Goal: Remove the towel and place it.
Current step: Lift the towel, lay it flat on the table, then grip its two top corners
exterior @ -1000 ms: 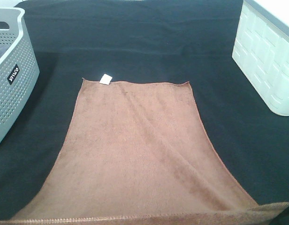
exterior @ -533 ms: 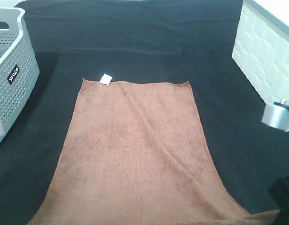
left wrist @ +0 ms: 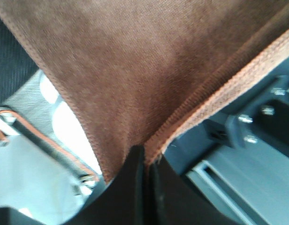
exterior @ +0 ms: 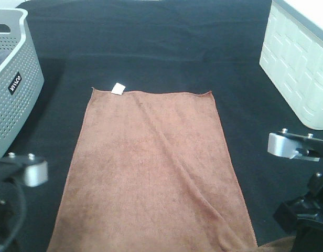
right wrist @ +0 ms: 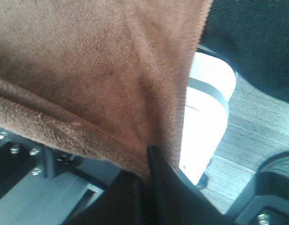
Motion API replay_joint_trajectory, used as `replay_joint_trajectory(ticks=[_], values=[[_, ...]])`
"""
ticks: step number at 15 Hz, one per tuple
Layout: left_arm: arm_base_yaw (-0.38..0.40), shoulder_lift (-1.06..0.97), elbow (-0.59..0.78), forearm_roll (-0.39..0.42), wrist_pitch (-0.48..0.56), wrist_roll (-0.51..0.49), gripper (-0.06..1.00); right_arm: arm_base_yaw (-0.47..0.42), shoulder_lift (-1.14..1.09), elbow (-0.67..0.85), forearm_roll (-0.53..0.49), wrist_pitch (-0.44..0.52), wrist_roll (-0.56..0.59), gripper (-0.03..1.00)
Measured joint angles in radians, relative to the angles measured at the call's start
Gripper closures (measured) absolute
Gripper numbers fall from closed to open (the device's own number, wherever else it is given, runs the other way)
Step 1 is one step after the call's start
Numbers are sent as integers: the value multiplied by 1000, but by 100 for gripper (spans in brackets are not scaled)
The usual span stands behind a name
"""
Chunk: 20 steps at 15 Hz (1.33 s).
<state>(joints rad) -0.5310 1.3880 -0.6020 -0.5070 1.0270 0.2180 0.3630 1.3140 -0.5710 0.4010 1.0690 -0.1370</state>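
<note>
Black cloth [exterior: 151, 47] open beyond towel [exterior: 151, 168] far hem; left hand [left wrist: 145, 154], right hand [right wrist: 149, 161] clamped on near corners.

The towel [exterior: 151, 168] has its near hem and both near corners cut off by the exterior view's lower edge. Left of the towel a grey basket [exterior: 14, 89], right of it a white bin [exterior: 298, 68], are each cropped. Its white tag [exterior: 118, 88] is too small to read.

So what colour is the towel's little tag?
White. The tag on the towel shows best in the high view.
</note>
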Motion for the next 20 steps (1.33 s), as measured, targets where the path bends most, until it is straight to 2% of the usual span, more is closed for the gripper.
replay_joint_trajectory(ticks=[1, 5, 9, 10, 12, 14, 15, 16, 17, 20], values=[[0, 0, 0, 0, 0, 0, 94, 0, 0, 0, 0, 0, 0, 97], [-109, 61, -21, -13, -53, -24, 94, -4, 28, 0, -20, -4, -12, 95], [-123, 89, -50, -36, -71, -27, 94, -7, 28, 0, -33, -8, -32, 88], [-141, 94, -51, -61, -84, -27, 91, -7, 28, 0, -28, -7, -33, 83], [-174, 95, -51, -98, -114, -29, 73, -8, 28, 0, 0, -5, -36, 69], [-206, 95, -51, -136, -164, -68, 38, -8, 28, 0, 27, -5, -36, 47], [-215, 95, -51, -141, -182, -84, 24, -8, 28, 0, 36, -5, -37, 37], [-219, 95, -51, -145, -187, -90, 15, -8, 28, 0, 41, -6, -41, 32], [-219, 95, -51, -152, -188, -93, 11, -8, 28, 0, 43, -7, -45, 30], [-220, 95, -56, -157, -178, -95, 8, -8, 28, -3, 45, -35, -54, 28]])
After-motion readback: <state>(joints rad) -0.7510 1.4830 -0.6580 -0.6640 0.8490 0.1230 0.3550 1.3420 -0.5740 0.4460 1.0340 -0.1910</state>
